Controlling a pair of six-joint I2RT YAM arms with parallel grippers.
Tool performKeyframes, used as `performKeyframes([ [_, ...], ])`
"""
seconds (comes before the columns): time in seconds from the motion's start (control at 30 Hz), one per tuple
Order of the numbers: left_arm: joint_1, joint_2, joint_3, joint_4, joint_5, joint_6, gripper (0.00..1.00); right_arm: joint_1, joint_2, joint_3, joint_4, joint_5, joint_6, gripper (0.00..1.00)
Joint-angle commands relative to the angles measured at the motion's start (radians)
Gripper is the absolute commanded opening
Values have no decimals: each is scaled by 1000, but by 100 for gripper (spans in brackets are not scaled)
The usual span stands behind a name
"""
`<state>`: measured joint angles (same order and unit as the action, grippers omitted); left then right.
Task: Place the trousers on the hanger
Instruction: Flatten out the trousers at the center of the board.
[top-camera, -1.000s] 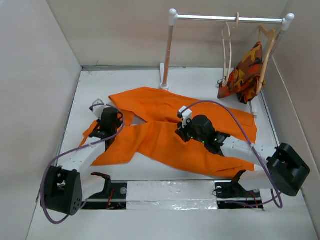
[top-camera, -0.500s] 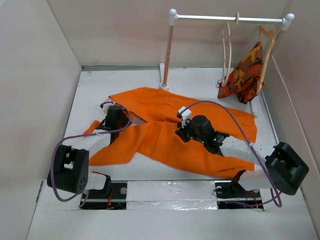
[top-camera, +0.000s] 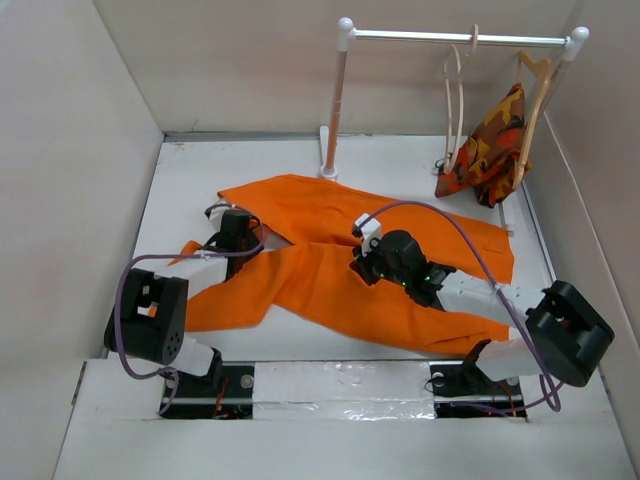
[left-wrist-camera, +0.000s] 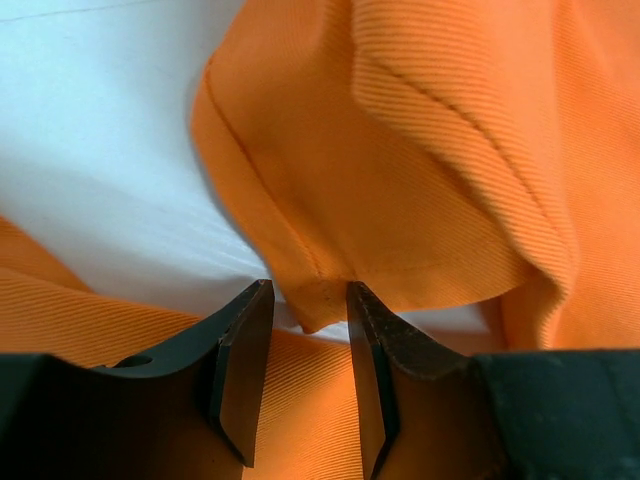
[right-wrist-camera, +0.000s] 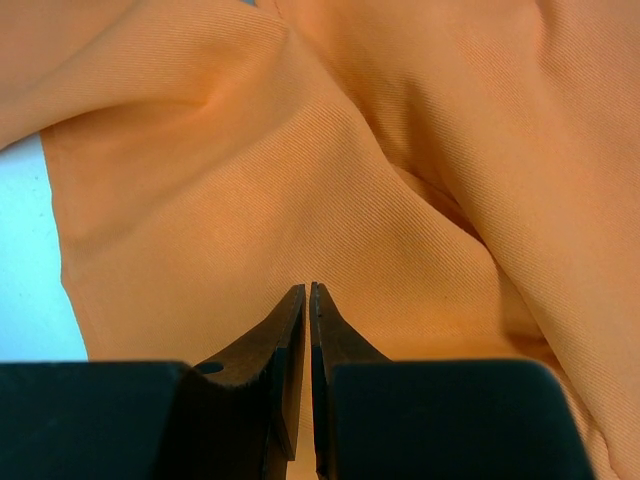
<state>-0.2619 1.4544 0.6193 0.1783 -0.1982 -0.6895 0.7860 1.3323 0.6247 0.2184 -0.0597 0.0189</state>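
Found trousers (top-camera: 340, 262) spread flat at centre frame; hanger (top-camera: 462, 105) hung bare on rail, upper right, well apart. Noted right gripper (right-wrist-camera: 305, 290) jaws together over cloth, hold unconfirmed; left gripper (left-wrist-camera: 307, 297) jaws apart around hem corner. Risk judged: thin corner slipping free on closure.

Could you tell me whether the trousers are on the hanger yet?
Off: the trousers lie spread on the table, while the hanger hangs bare.
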Motion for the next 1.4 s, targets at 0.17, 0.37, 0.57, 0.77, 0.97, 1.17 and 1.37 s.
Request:
performKeyframes([
  [0.17,1,7,34,-95,-87,8,44,6,-5,44,53,11,-8,12],
  [0.37,-28,96,103,-103,-133,12,34,6,-12,43,52,0,-8,12],
  [0.57,-37,118,119,-76,-150,8,9,6,-30,36,53,4,-10,12],
  [0.77,-37,65,146,-99,-191,5,0,6,-41,32,53,-5,-8,12],
  [0.97,52,-153,194,-111,-193,-25,0,6,-54,26,67,-40,-10,12],
  [1.17,185,-161,345,-152,-213,-16,0,6,-74,18,70,-68,-5,12],
  [1.37,346,-66,532,-223,-208,61,0,6,-119,6,64,-65,-8,12],
])
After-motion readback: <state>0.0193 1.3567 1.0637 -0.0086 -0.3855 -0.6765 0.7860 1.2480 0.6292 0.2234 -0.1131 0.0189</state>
